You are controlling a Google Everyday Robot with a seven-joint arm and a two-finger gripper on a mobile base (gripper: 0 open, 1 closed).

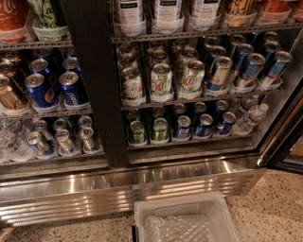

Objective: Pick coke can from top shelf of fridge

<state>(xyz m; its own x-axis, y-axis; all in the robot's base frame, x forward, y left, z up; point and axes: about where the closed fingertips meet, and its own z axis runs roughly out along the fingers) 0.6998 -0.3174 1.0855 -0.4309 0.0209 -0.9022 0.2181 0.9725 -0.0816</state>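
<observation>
The fridge (90, 94) fills most of the view, its wide black centre post running down between two stacks of wire racks, with a ribbed stainless-steel base (118, 189) along the bottom. A speckled floor (277, 208) lies in front of it, and on the floor, just before the base, stands a white bin (142, 212) lined with crinkled clear plastic. The top shelf (199, 35) crosses the upper edge of the view on both sides of the post. On its left part, at the far left corner, the coke can (12, 16) stands upright in a clear tray; it is red with white script and its top is cut off by the edge. Just beside it to the right is a green-and-white container (47, 14). Right of the post the same shelf carries white-labelled bottles (165, 12). One rack lower sit blue cans (42, 90) on the left and green-white cans (161, 80) on the right, with blue-and-silver cans (246, 66) further right. On the lowest rack a small water bottle (251, 118) leans at the right end. The gripper lies outside the view, so whether it holds anything cannot be told.
</observation>
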